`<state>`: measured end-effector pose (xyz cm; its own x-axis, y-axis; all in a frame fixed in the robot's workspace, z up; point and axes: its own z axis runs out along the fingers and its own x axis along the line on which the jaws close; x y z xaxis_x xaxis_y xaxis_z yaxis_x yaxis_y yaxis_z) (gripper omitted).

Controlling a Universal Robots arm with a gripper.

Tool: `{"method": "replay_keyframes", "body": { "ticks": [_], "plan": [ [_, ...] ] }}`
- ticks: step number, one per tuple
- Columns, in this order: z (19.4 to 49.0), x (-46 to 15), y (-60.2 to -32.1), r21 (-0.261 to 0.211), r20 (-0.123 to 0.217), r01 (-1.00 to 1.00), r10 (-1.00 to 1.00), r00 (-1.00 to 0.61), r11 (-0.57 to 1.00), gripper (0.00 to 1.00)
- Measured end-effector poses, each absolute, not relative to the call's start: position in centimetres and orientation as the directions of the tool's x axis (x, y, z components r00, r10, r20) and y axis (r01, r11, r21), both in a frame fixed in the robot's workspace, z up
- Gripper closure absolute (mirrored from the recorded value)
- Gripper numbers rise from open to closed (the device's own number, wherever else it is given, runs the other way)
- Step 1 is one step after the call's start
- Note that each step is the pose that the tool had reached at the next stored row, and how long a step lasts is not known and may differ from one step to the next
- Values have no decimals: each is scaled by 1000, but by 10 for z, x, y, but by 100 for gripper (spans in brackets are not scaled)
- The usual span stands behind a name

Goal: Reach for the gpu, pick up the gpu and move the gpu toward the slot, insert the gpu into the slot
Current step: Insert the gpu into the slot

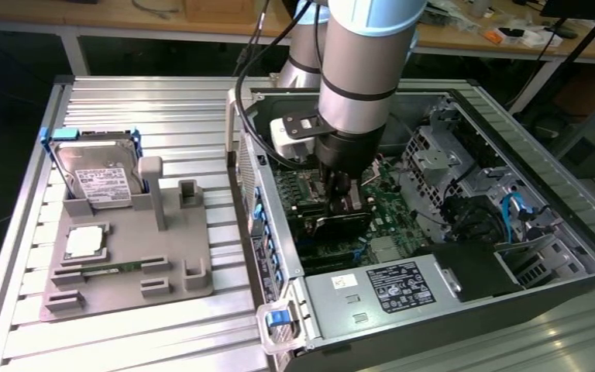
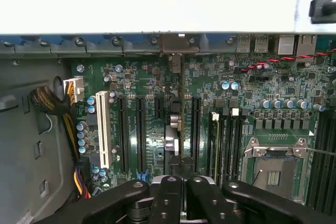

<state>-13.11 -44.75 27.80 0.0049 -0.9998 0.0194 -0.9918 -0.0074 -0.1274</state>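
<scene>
The gripper [image 2: 181,192], low in the middle of the wrist view, is closed on the gpu [image 2: 179,129], a thin card seen edge-on and standing upright over the green motherboard [image 2: 210,77]. In the exterior view, gripper [image 1: 341,203] and gpu [image 1: 341,225] sit mid-frame inside the open computer case [image 1: 545,194]

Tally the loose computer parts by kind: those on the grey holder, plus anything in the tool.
Hard drive: 1, standing in the grey holder
Processor: 1, lying on the holder
Memory stick: 1, green, lying on the holder
gpu: 1, gripped by the tool inside the case
Total: 4
</scene>
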Motion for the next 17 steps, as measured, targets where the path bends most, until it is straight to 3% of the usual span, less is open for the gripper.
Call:
{"method": "replay_keyframes", "body": {
  "ticks": [7,13,17],
  "plan": [
    [278,-131,-447,-127,19,-992,-1000,5,-7,89],
    [277,-115,-447,-79,16,-997,-1000,6,-7,89],
    [277,-115,-447,-78,16,-997,-1000,6,-7,89]
  ]
}}
